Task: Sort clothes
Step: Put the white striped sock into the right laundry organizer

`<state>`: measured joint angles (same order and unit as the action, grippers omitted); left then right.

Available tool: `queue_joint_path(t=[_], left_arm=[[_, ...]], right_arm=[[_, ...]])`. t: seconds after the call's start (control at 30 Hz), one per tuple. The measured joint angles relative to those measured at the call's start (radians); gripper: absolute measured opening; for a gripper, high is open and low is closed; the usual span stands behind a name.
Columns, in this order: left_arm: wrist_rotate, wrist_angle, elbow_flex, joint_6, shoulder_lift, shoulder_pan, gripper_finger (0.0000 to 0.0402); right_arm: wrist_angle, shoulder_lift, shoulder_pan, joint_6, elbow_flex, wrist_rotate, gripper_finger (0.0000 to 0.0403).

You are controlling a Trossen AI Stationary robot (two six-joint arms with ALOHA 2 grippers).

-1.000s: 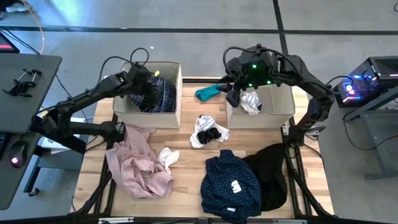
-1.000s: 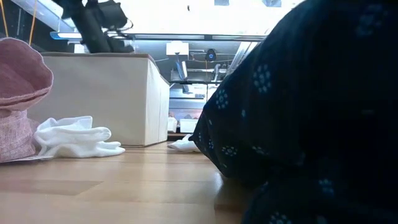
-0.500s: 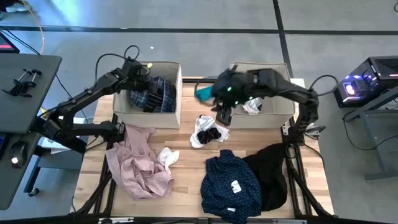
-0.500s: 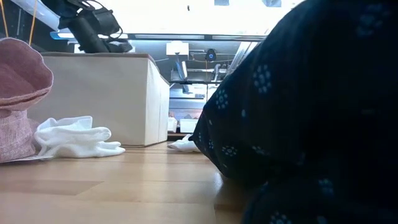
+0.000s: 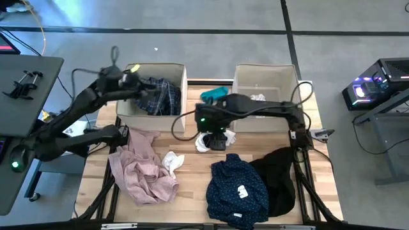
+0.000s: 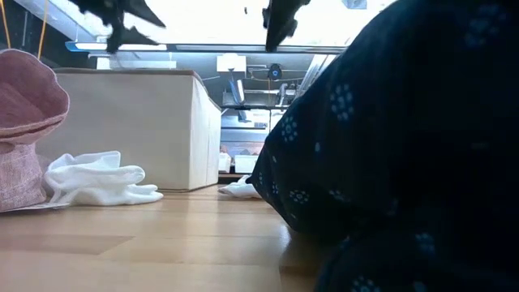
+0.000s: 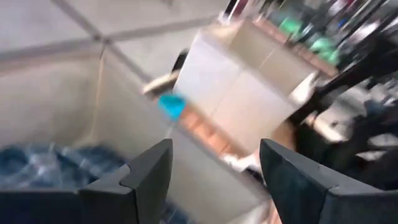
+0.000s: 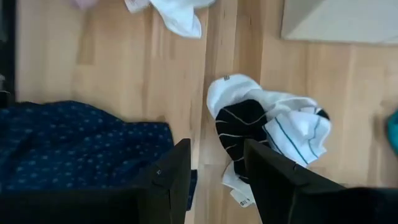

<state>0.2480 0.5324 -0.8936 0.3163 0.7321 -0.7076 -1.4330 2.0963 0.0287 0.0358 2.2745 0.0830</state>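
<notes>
The blue plaid shirt [image 5: 160, 96] lies in the left beige box [image 5: 184, 96]. My left gripper [image 5: 124, 80] stands open over that box's left-middle part, clear of the shirt [image 7: 56, 168]. My right gripper [image 5: 214, 121] hangs open, pointing down, above the white and black socks [image 5: 214, 137], which lie bunched on the table [image 8: 267, 130]. The teal piece [image 5: 214, 94] lies between the boxes. On the table also lie the pink shirt [image 5: 140, 166], a white sock [image 5: 172, 161], the navy dotted shirt [image 5: 238, 185] and the black garment [image 5: 281, 176].
The right beige box [image 5: 265, 80] holds a white piece [image 5: 257, 98] at its near wall. In the low view the navy shirt [image 6: 405, 162] fills the right half, and the left box [image 6: 138, 130] stands behind the white sock [image 6: 97, 178]. Bare wood shows mid-table, near the front.
My left gripper has come up out of the left box and drawn back toward the table's far left, leaving the plaid shirt lying inside. My right gripper has swung from over the right box toward the table's left and near edge, sinking and tipping down over the socks.
</notes>
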Motion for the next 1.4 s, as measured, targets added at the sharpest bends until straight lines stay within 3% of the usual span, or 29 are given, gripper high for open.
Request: queue_joint_path(t=[0.13,0.33,0.6,0.7,0.83,1.07,1.4], left_arm=[[-0.038,-0.04,0.0,0.058,-0.105,0.08,0.0225],[-0.051,-0.033,0.0,0.102,-0.18,0.151,0.0225],[-0.05,-0.032,0.0,0.119,-0.174,0.2,0.0225],[-0.051,-0.031,0.0,0.119,-0.168,0.217,0.0225],[-0.05,-0.028,0.0,0.118,-0.168,0.237,0.0225],[-0.05,-0.024,0.0,0.11,-0.167,0.25,0.0225],[-0.058,-0.024,0.0,0.12,-0.166,0.25,0.0225]], right_arm=[[0.006,0.087,-0.001,0.016,0.0,-0.013,0.0138],[0.008,0.222,-0.053,-0.133,0.0,-0.213,0.0138],[0.019,0.335,-0.179,-0.28,0.0,-0.213,0.0134],[0.037,0.358,-0.207,-0.278,0.0,-0.151,0.0104],[0.056,0.369,-0.216,-0.248,0.0,-0.091,0.0022],[0.021,0.327,-0.219,-0.264,0.006,-0.075,0.0002],[-0.002,0.011,-0.21,-0.346,0.01,-0.205,0.0]])
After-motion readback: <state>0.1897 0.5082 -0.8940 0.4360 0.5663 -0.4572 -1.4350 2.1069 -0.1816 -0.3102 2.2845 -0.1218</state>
